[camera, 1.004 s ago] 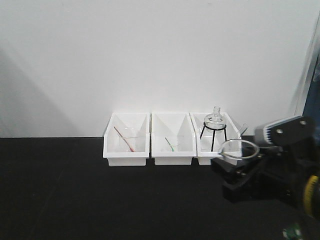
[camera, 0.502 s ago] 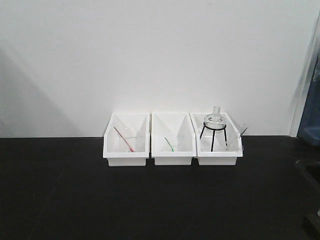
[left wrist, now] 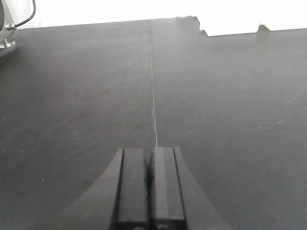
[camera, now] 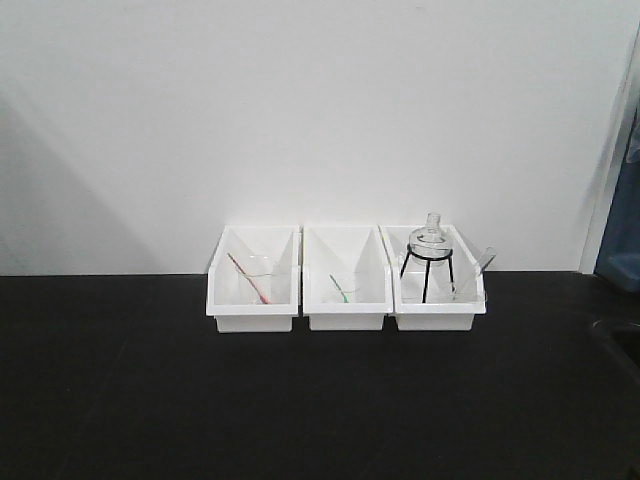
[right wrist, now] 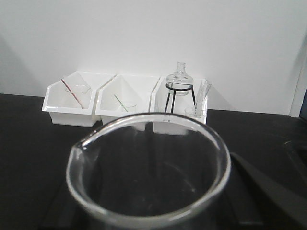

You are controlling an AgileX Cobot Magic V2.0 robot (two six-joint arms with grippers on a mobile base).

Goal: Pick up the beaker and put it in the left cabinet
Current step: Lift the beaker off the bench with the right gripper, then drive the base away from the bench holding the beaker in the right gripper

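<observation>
The beaker [right wrist: 148, 189] is clear glass with a pouring spout at its left rim, and it fills the lower half of the right wrist view. My right gripper [right wrist: 151, 213] is shut on it; one dark finger [right wrist: 268, 191] shows beside its right wall, and the fingertips are hidden behind the glass. The beaker is held over the black table, in front of the white bins. My left gripper [left wrist: 149, 158] is shut and empty, low over the black table [left wrist: 216, 105]. Neither gripper shows in the front view. The left cabinet is out of view.
Three white bins [camera: 252, 322] [camera: 346, 320] [camera: 432, 320] stand in a row against the white wall. The right bin holds a round-bottomed flask on a black tripod [camera: 431, 240]. The other two hold glassware with a red rod [camera: 250, 278] and a green rod [camera: 342, 290]. A blue object [camera: 620, 265] is at the right edge.
One second ago my right arm with the beaker showed at the front view's lower right; it has since moved out of that view. The bins have not moved.
</observation>
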